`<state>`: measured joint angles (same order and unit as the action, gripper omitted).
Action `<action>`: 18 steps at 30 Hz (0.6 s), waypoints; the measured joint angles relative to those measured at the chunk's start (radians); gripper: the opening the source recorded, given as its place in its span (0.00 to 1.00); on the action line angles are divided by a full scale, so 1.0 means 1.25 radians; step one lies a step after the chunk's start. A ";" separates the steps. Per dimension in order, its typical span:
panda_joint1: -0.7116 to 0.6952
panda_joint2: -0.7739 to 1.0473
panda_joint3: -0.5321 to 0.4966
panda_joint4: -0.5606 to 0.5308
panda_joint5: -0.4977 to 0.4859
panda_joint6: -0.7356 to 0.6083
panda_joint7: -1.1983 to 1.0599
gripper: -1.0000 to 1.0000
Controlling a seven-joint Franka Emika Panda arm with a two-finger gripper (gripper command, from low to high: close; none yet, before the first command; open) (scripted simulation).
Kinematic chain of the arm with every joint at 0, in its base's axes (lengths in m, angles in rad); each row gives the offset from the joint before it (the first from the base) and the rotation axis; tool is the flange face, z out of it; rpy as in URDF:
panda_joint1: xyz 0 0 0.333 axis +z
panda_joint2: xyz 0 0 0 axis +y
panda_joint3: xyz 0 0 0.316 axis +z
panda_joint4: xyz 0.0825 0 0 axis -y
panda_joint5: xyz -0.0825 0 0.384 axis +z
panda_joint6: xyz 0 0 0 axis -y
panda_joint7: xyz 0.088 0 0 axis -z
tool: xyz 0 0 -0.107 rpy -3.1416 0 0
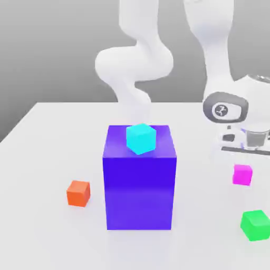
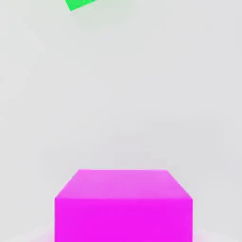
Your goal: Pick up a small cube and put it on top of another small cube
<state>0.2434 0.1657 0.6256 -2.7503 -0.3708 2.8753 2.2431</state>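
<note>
Tabletop (image 1: 47, 158), pale and glossy, spreads beneath a white robot arm (image 1: 134, 63), which bends down towards the exterior view's right. A tall blue block (image 1: 139, 192) stands upright near the middle, with a cyan cube (image 1: 141, 138) on its top face, turned so that one corner faces the viewer. The gripper (image 1: 243, 169) points downward at the exterior view's right, just above the magenta cube (image 1: 242, 175), its jaws meant for two opposite sides; gripped squarely like that, the cube should sit steady as it is lifted. The green cube (image 1: 256, 225) rests on the table nearer the viewer, apart from the magenta one and turned at an angle, its upper face bare to serve as the base for the stack. An orange cube (image 1: 78, 193) lies beside the blue block towards the exterior view's left, no part of this job. The step in hand looks like the grasp, whether lowering for it or securing it; after that the magenta cube needs raising and carrying over the green one. The pale fingers melt into the pale table, so whether they touch the magenta cube cannot be told, but the cube can be seen still resting on the table. The hand view cuts off both the magenta and green cubes at its edges
</note>
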 joint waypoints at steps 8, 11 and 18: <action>-0.070 -0.035 0.022 0.081 0.144 -0.105 -0.108 0.00; -0.099 -0.013 -0.012 0.167 0.149 -0.171 -0.112 0.00; -0.071 0.128 -0.127 0.268 0.029 -0.149 -0.026 0.00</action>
<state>0.1552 0.3262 0.4670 -2.4148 -0.3342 2.6895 2.2105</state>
